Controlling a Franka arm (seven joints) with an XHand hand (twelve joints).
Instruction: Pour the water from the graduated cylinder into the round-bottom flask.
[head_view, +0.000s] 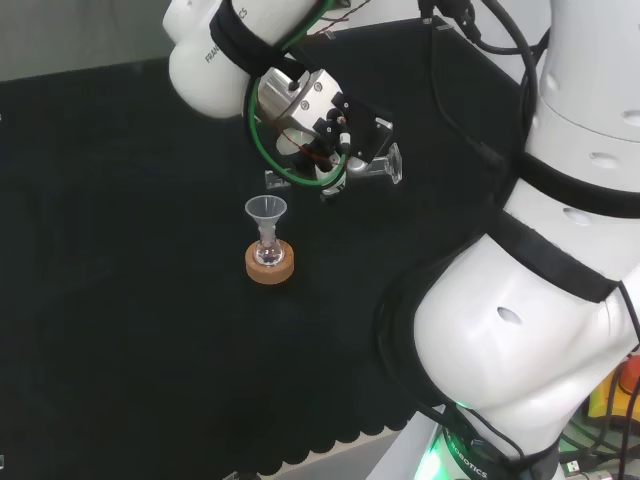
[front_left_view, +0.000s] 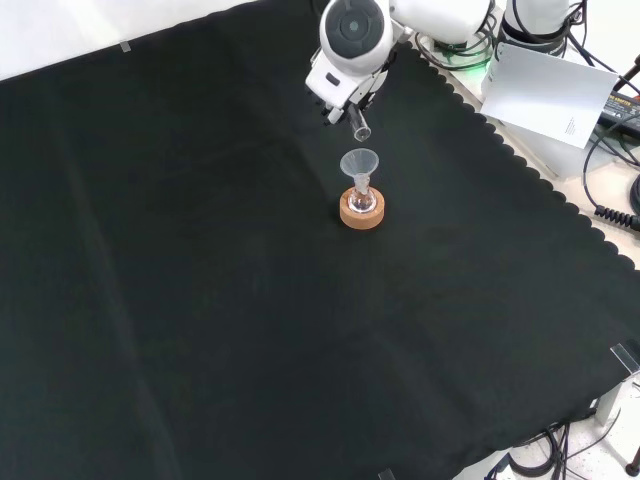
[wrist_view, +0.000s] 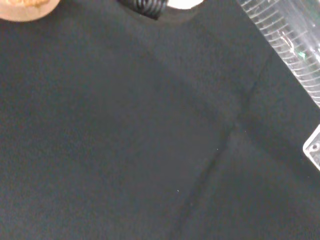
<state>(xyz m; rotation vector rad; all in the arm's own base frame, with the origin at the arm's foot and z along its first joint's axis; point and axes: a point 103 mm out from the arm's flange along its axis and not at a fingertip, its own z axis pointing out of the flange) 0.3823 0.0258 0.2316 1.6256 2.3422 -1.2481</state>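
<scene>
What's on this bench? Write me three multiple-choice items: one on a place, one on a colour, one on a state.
1. Where does the funnel sit?
A. In the neck of the flask
B. Flat on the cloth
C. On a shelf

2. What colour is the ring under the flask?
A. Red
B. Tan cork
C. Blue

3. How is the cylinder placed?
A. Upright on the cloth
B. Inside a box
C. Tipped on its side in the robot hand

Key:
1 A: the head view shows the funnel's stem going down into the flask.
2 B: the ring looks light brown in the head and front views.
3 C: in the head view the cylinder lies about level under the robot hand, above the funnel.
</scene>
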